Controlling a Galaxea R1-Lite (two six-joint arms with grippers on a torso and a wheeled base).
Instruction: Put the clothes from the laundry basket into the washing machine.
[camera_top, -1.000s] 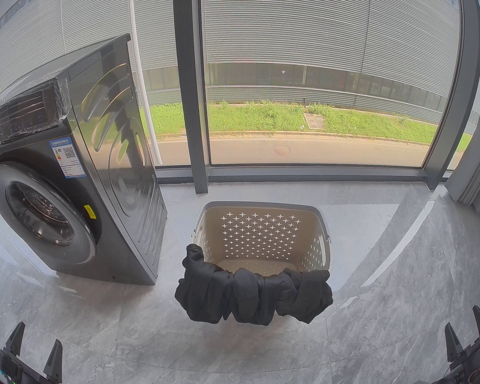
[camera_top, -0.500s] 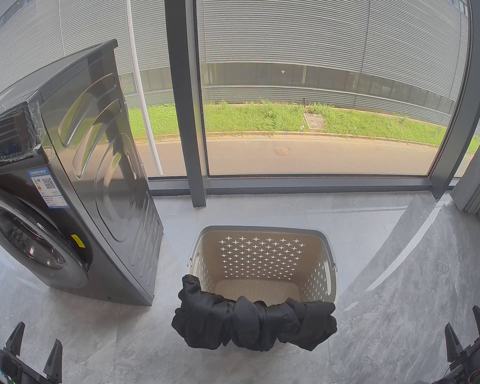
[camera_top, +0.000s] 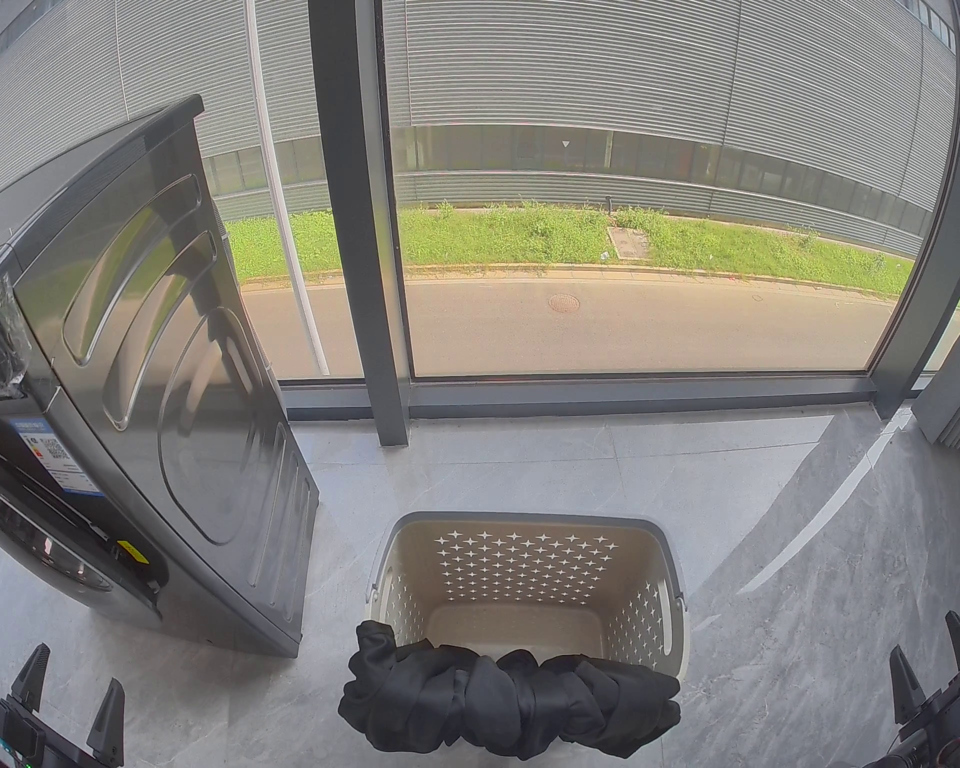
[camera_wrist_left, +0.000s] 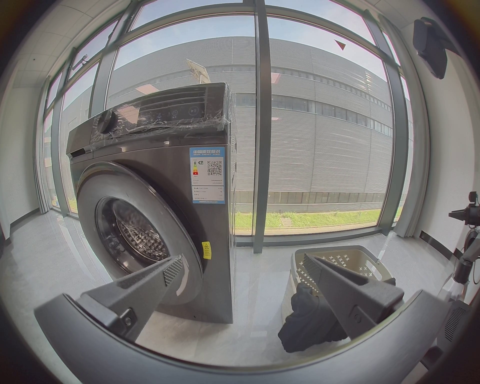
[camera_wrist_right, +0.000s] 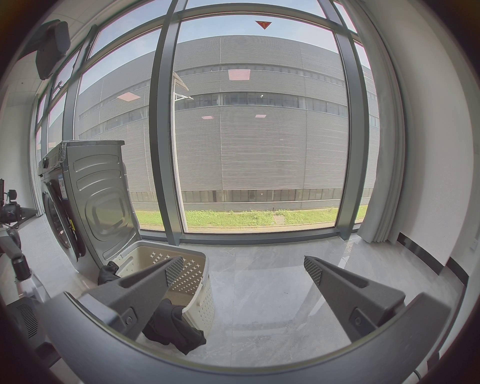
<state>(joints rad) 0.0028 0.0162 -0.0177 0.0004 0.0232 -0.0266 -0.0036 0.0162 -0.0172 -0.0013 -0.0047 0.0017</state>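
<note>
A beige laundry basket (camera_top: 530, 560) stands on the grey floor just ahead of me. A black garment (camera_top: 510, 702) is draped over its near rim; the same garment (camera_wrist_left: 312, 320) hangs on the basket (camera_wrist_left: 345, 257) in the left wrist view, and shows as dark cloth (camera_wrist_right: 172, 325) on the basket (camera_wrist_right: 192, 280) in the right wrist view. The dark grey washing machine (camera_top: 130, 380) stands to the left, its round door opening (camera_wrist_left: 135, 235) showing the drum. My left gripper (camera_top: 68, 698) is low at the left, open and empty. My right gripper (camera_top: 925, 660) is low at the right, open and empty.
A floor-to-ceiling window with a dark pillar (camera_top: 355, 220) runs behind the basket. A curtain (camera_wrist_right: 400, 130) hangs at the far right. Bare marble floor (camera_top: 800, 520) lies to the right of the basket.
The whole head view has shifted: basket and washing machine sit lower and closer in the picture, so the camera has moved forward. Both grippers keep the same place and stay open.
</note>
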